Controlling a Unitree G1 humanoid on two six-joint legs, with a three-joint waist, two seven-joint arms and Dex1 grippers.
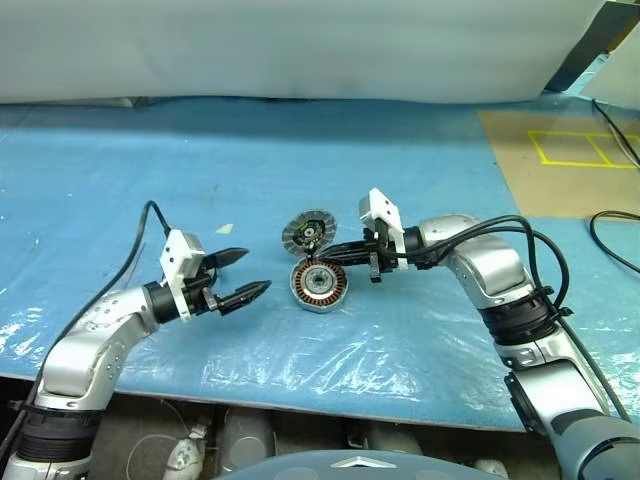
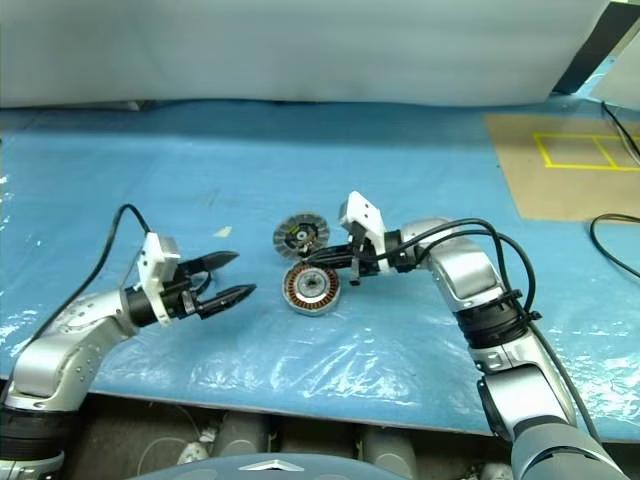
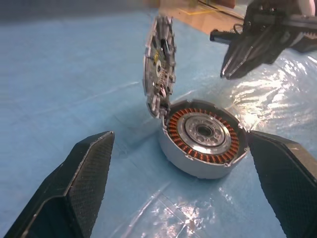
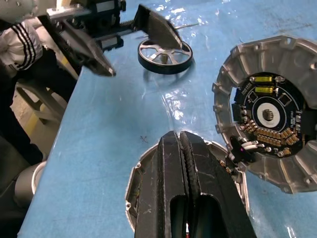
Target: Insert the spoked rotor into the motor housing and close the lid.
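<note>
The motor housing (image 1: 318,285), a short silver can with copper windings around a silver hub, lies open-side up on the blue sheet. Its lid (image 1: 307,232), a finned disc with a circuit board on the inner face, stands tilted at the housing's far rim, joined to it by thin wires. My right gripper (image 1: 332,257) is shut and empty, its tips just above the housing near the lid. My left gripper (image 1: 243,274) is open a hand's width left of the housing, pointing at it. The spoked rotor (image 4: 165,55), a dark ring, lies flat on the sheet beyond my left gripper's fingers (image 4: 158,29).
Wrinkled clear plastic (image 1: 330,360) covers the blue sheet near the front edge. Brown board with yellow tape squares (image 1: 575,150) and a black cable (image 1: 610,240) lie to the right. A striped white-and-black garment (image 4: 17,39) shows past the table's front edge.
</note>
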